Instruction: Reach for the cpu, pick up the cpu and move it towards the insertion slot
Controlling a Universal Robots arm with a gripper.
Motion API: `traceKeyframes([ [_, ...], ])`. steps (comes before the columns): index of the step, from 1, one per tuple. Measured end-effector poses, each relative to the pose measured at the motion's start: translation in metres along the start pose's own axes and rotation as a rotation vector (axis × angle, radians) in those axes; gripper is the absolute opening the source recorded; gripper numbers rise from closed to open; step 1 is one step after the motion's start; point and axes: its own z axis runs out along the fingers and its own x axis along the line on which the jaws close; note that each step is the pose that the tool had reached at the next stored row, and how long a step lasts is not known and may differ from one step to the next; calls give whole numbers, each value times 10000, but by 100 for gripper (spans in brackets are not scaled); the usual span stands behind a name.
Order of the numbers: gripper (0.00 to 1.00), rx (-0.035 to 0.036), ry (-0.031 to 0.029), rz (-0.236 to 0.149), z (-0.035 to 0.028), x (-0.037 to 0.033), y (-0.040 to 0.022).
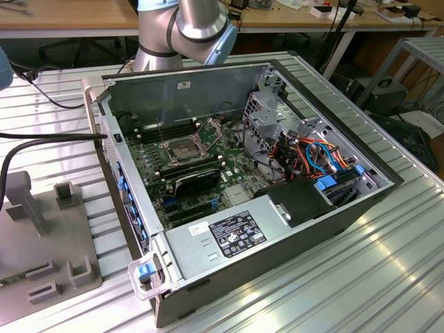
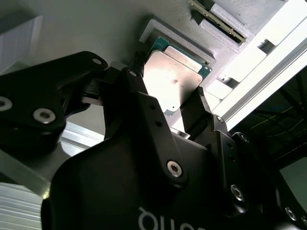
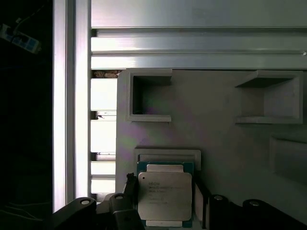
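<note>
Gripper: your gripper (image 3: 164,187) is spread open, with one black finger (image 3: 129,188) on each side of the cpu (image 3: 164,194). You can see this in both wrist views.
Gap: in the first wrist view you can see a thin light strip between the cpu and one finger. The other finger may be touching the cpu's edge, but it is too dark there to be sure.
Cpu: it lies flat with its dull silver face up, and its green edge peeks out around the face. It sits in a small square nest and has not been lifted out.
Grey tray (image 3: 220,139): this holds the nest. It also has a few more raised pockets close by.
Desk (image 1: 388,277): it is made of ribbed metal. The grey tray lies on it at the exterior view's left, just beside the computer case (image 1: 201,83).
Computer case: it lies open on the desk, so you can look down at the green board inside.
Insertion slot (image 1: 182,149): it is on that green board, with a silver frame and a dark middle. It is well apart from the grey tray.
Arm (image 1: 198,21): its grey joint shows behind the case.
</note>
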Motion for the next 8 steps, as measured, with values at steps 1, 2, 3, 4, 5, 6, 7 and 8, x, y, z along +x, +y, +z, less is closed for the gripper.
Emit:
traceKeyframes([
  [1,55,0,-1,0,0,0,0],
  [2,55,0,0,0,0,0,0],
  [3,55,0,0,0,0,0,0],
  [4,55,0,0,0,-2,0,0],
  [5,55,2,3,0,-8,0,0],
  [6,55,-1,1,0,-9,0,0],
  [7,55,-4,-1,0,-11,0,1],
  [8,55,-10,0,1,-14,1,1],
])
